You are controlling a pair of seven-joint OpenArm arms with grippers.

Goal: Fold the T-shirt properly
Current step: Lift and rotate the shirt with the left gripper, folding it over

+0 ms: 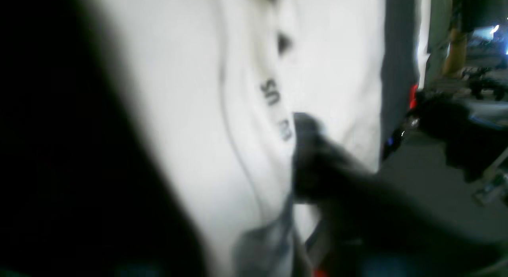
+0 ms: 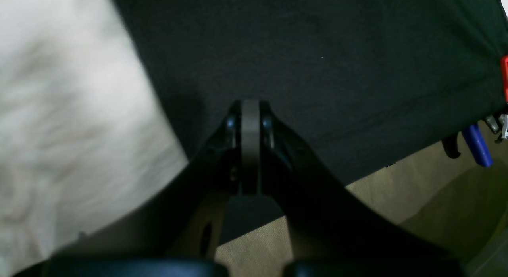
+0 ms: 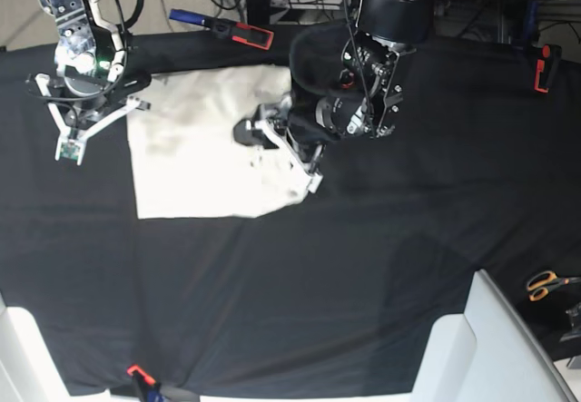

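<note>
The cream T-shirt (image 3: 200, 148) lies flat on the black table cloth (image 3: 300, 266), left of centre in the base view. My left gripper (image 3: 263, 132) is down on its right part. In the blurred left wrist view, the T-shirt (image 1: 178, 90) fills the middle of the frame. A dark fingertip (image 1: 311, 150) presses into it and grey cloth bunches up beside it, so the left gripper (image 1: 291, 177) is closing on the fabric. My right gripper (image 2: 251, 110) is shut and holds nothing. It hangs over bare cloth just off the T-shirt (image 2: 59, 110), at the shirt's left edge in the base view (image 3: 68, 143).
Red-and-black clamps (image 3: 245, 32) (image 3: 543, 66) (image 3: 136, 372) pin the cloth at its edges. Orange-handled scissors (image 3: 545, 284) lie at the right. A white raised surface (image 3: 490, 348) stands at the front right. A blue-handled clamp (image 2: 476, 146) hangs at the table edge.
</note>
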